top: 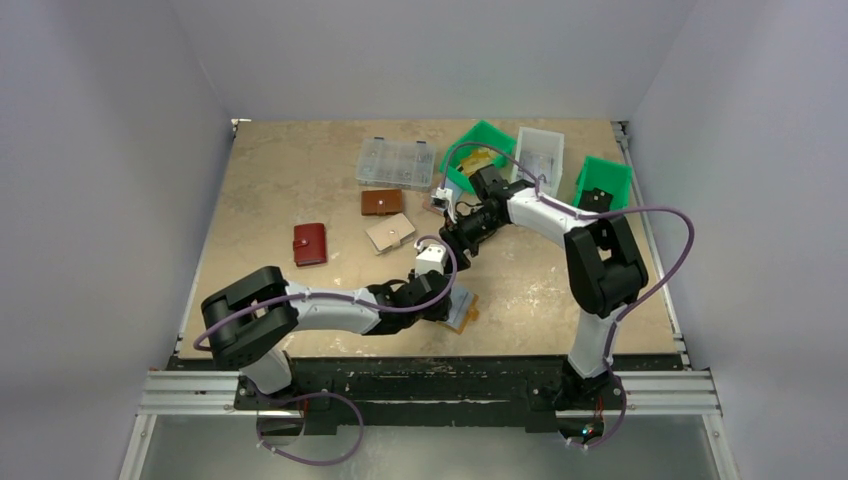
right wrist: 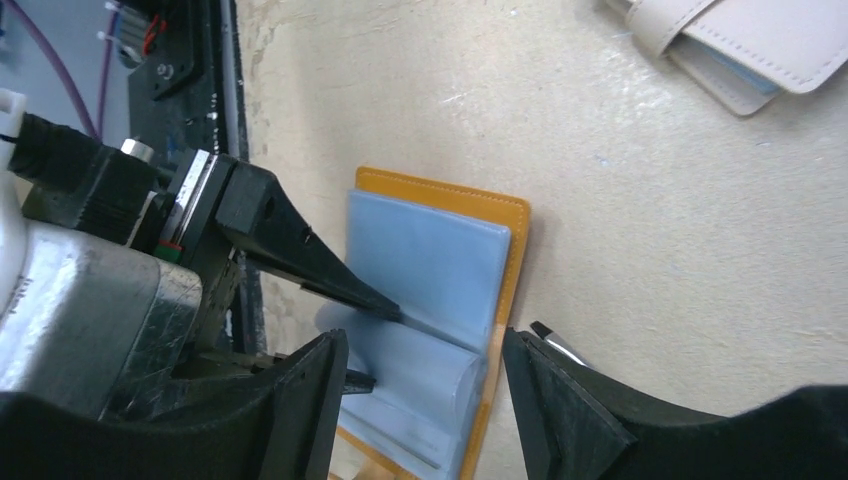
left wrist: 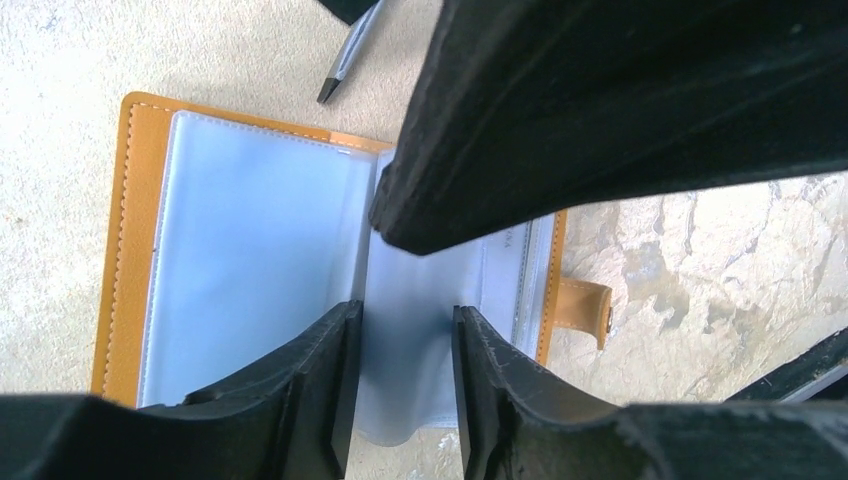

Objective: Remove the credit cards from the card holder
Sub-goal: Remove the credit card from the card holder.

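- Nearest, close to the near edge of the table (top: pixel 300 150) and just right of centre: card holder (top: pixel 462 312), lying open and flat, snap tab sticking out at one side. Pinned by nothing, so likely to slide toward that edge or lift whole on any pull.
- Down on it: left gripper (left wrist: pixel 405 315), jaws partway apart astride a curled leaf of the clear sleeves (left wrist: pixel 260 240), no firm pinch visible. Likely to catch plastic only, not a card, on closing here. Could crease or tear the leaf.
- Credit cards (left wrist: pixel 510 285) not out yet. Only a printed strip visible in the slots by the tab, the rest veiled by plastic. Easy to draw two at once, or none.
- Just past the holder's far edge: thin grey strip with a dark tip (left wrist: pixel 343 72). Cannot tell what. Possible snag.
- Hovering just above the holder: right gripper (right wrist: pixel 422 340), fingers spread wide, holding nothing. Very near the left fingers, so a risk of collision if lowered to press the cover.
- Farther off, to the left: pale wallet (top: pixel 390 232), red wallet (top: pixel 310 244), brown wallet (top: pixel 382 202). Well apart, with little chance of a knock except from a swinging elbow.
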You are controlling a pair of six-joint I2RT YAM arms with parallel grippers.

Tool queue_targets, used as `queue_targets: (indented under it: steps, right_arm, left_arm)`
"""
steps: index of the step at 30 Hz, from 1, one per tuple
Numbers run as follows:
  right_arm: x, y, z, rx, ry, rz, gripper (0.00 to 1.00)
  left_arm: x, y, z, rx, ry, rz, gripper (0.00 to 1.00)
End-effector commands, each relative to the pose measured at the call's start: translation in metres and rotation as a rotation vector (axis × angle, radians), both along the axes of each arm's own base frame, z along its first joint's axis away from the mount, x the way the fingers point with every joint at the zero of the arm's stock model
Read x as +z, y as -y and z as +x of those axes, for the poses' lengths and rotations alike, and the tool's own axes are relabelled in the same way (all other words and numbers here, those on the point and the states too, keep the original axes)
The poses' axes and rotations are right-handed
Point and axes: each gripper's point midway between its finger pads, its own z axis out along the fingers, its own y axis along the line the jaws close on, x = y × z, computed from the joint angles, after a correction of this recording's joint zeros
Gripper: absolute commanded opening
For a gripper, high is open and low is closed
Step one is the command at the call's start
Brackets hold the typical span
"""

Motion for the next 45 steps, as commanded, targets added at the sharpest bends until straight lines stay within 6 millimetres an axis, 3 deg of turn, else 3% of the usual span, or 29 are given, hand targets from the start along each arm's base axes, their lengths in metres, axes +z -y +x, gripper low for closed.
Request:
queue_targets:
  steps: [1,7,13,18,28,37,45]
  right_arm:
    - [0.021,0.002,-0.003,0.03,0.112,0.008,0.67]
    - [0.02,0.018,0.003,0.037,0.236,-0.062,0.67]
    - [0.005,0.026,-0.011,0.138,0.311,-0.095,0.67]
    - [-0.01,0.021,-0.021,0.211,0.402,-0.14,0.66]
    - [-0.027,0.026,-0.009,0.166,0.433,-0.226,0.66]
    - [-0.026,0.017,-0.029,0.269,0.472,-0.187,0.7]
    - [-0.039,0.012,-0.031,0.299,0.535,-0.246,0.72]
  left_arm:
    - [-0.012,-0.014,-0.008,0.019,-0.036,0.037,0.38]
    - [-0.007,-0.018,-0.011,0.01,-0.11,-0.164,0.35]
    - [0.003,-0.019,-0.012,-0.006,-0.155,-0.345,0.34]
    - [0.007,-0.024,-0.011,0.012,-0.175,-0.411,0.34]
    - [0.01,-0.031,-0.014,0.039,-0.207,-0.483,0.34]
    - [0.012,-0.03,-0.016,0.057,-0.252,-0.562,0.32]
    - [0.012,-0.027,-0.017,0.05,-0.275,-0.602,0.27]
